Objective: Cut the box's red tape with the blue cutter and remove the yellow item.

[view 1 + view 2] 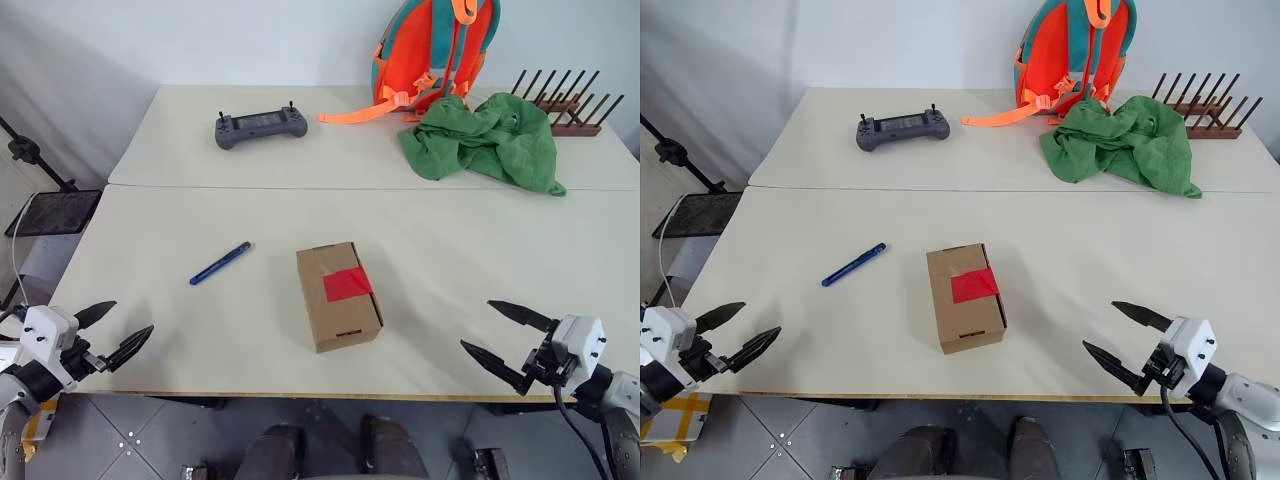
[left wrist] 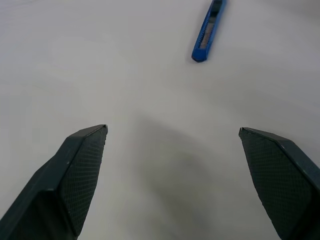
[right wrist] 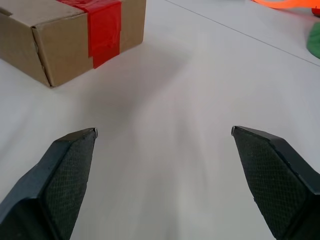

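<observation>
Table [image 1: 480, 270]: big and pale, made of two tops pushed together, with a thin line between them.
Box [image 1: 338, 296]: brown, lying flat near the front middle of the table, flaps shut.
Tape [image 1: 347, 285]: a red patch across the top of the box, running down one side. It looks whole, though the seam under it is hard to see.
Cutter [image 1: 220, 263]: blue and thin, lying flat on the table to the left of the box, not touching it.
Left gripper [image 1: 112, 333]: at the front left corner of the table, fingers spread wide, nothing between them. The cutter lies ahead of it, well apart.
Right gripper [image 1: 507, 341]: at the front right edge, fingers spread wide too, holding nothing. The box is off to its left, apart from it.
Controller [image 1: 261, 128]: grey, on the far tabletop, left side.
Backpack [image 1: 436, 50]: orange and teal, standing up at the back.
Cloth [image 1: 487, 142]: green, crumpled in front of the backpack.
Rack [image 1: 567, 102]: dark wooden pegs at the far right, behind the cloth.
</observation>
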Action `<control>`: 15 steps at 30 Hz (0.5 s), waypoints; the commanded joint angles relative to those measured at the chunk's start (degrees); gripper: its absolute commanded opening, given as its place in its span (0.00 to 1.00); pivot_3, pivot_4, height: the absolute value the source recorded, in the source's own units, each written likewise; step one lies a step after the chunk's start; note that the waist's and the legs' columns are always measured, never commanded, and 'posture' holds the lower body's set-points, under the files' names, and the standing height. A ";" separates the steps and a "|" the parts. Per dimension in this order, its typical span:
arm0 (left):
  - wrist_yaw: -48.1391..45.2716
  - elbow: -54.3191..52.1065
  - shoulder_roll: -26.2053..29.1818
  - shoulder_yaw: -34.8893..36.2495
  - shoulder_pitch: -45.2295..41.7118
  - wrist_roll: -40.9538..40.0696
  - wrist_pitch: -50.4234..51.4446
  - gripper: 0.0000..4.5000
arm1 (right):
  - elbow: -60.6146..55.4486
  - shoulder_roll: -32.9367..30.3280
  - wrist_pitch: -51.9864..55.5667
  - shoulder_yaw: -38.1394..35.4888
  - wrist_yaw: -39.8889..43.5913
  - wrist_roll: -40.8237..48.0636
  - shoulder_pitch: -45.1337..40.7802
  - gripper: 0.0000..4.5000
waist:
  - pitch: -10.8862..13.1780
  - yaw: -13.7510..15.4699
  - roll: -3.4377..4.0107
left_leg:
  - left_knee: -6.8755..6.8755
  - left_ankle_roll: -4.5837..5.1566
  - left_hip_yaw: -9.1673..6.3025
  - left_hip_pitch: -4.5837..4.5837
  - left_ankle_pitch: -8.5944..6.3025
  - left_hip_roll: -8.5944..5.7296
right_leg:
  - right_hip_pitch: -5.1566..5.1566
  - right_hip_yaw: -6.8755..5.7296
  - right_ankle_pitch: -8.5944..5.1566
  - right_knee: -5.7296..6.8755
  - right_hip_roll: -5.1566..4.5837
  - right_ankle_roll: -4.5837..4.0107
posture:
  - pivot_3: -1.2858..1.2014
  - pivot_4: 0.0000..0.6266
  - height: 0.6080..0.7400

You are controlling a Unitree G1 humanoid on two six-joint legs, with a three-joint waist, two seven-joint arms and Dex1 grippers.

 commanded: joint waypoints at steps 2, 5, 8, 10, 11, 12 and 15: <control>1.00 -2.97 1.99 1.23 0.67 -1.36 4.25 1.00 | -2.22 -0.78 0.94 -0.84 -0.50 0.84 -0.54 1.00 | -0.01 0.03 0.01 | 0.00 -0.01 0.00 0.00 0.00 0.01 | 0.00 0.06 -0.01 0.01 0.01 -0.02 | 0.52 0.24 1.00; 0.53 -3.74 2.35 2.21 -0.04 -3.71 7.20 1.00 | -2.41 -0.95 1.21 -0.33 0.27 0.83 -0.67 1.00 | -0.01 0.06 0.02 | 0.01 -0.01 0.00 0.00 0.00 0.01 | 0.00 0.10 -0.02 0.02 0.01 -0.03 | 0.52 0.24 1.00; -0.04 -4.53 2.13 3.52 -0.98 -6.06 8.39 0.91 | -2.53 -0.99 1.38 -0.16 0.28 0.44 -1.21 0.87 | -0.01 0.08 0.02 | 0.01 -0.01 0.00 -0.01 -0.01 0.01 | -0.01 0.10 -0.02 0.03 0.01 -0.03 | 0.52 0.24 1.00; -0.54 -6.90 1.61 2.92 -0.78 -7.23 9.32 0.80 | -2.75 -1.14 2.20 0.38 -0.43 0.11 -2.62 0.72 | -0.01 0.05 0.02 | 0.02 -0.01 0.00 -0.01 -0.01 0.01 | -0.01 0.09 -0.02 0.03 0.01 -0.03 | 0.52 0.24 1.00; -0.54 -8.32 1.39 1.99 -0.68 -6.98 9.39 0.73 | -2.97 -1.22 2.77 0.79 -0.85 -0.15 -3.39 0.64 | -0.01 0.04 0.02 | 0.03 -0.01 0.00 0.00 -0.01 0.01 | -0.01 0.09 -0.02 0.03 0.01 -0.03 | 0.52 0.24 1.00; -0.91 -10.03 1.33 0.49 -0.41 -6.40 9.26 0.67 | -3.28 -1.38 3.34 1.33 -0.97 -0.40 -4.07 0.57 | -0.01 0.02 0.02 | 0.03 -0.01 0.00 0.00 -0.01 0.00 | -0.01 0.11 -0.02 0.04 0.00 -0.03 | 0.52 0.24 1.00; -0.61 -15.32 0.64 -6.20 -1.55 -3.18 8.10 0.44 | -4.96 -1.88 6.07 3.91 -2.47 -2.07 -6.15 0.32 | -0.03 0.02 0.05 | 0.04 -0.03 0.00 0.00 -0.01 0.01 | -0.02 0.22 -0.02 0.07 0.00 -0.04 | 0.52 0.24 1.00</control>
